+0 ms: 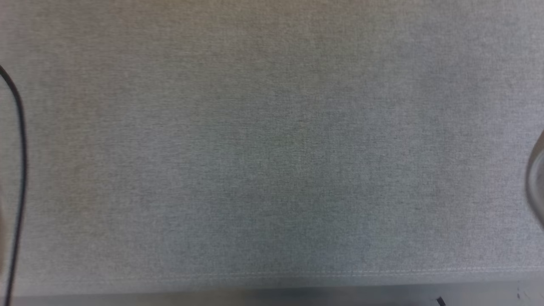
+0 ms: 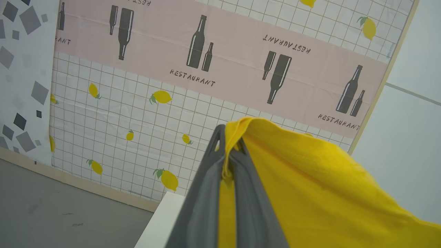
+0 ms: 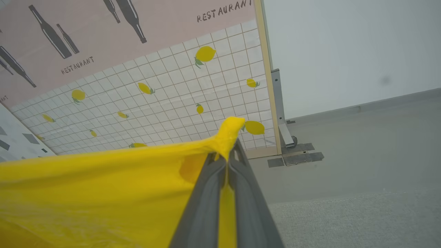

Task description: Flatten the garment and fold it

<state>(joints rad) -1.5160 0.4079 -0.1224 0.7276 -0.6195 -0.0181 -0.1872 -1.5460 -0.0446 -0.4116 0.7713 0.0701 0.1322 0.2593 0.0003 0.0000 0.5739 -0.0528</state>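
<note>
left gripper (image 2: 230, 146): 2 fingers pressed together, pinching an edge of the shirt (image 2: 310, 179); a fold pokes out past the tips. right gripper (image 3: 228, 155): same, clamped tight on another edge, small tuft above the tips. Cloth runs taut sideways from the right gripper, so I read this as a 2-point hold: stretch the shirt in the air so it hangs straight before laying it flat. Shirt is up off the grey worktop (image 1: 272, 148); can't tell which corner each side has. Black cable (image 1: 19, 127) hangs at the head view's left edge, a possible snag. Beyond: lemon-print backdrop (image 2: 137, 113), grey floor (image 3: 361, 137).
</note>
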